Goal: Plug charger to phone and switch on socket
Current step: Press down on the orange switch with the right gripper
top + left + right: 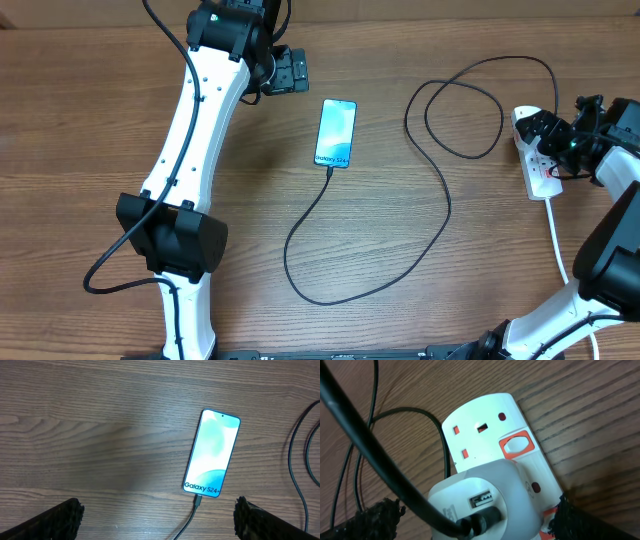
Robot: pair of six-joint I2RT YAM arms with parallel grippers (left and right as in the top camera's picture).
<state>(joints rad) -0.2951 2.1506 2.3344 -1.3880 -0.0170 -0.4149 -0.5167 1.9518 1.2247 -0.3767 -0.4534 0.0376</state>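
One phone (335, 133) flat on the table (100, 150), upper centre of the overhead view, charger (445, 215) tip in its lower end. Overhead only: charger looping right toward the socket (538, 172) at the right edge. Right wrist only: white adapter (485, 492) seated in the socket, orange-red switch (516, 445) alongside. Left gripper (160, 520) spread wide, clear of the phone; right gripper (475, 517) spread wide, adapter between its fingers.

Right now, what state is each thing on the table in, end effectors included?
phone: lying flat, screen lit, charger plugged in.
charger: one end in phone, other in white adapter on socket.
socket: adapter seated; switch position unclear.
left end effector: open, empty.
right end effector: open, empty.
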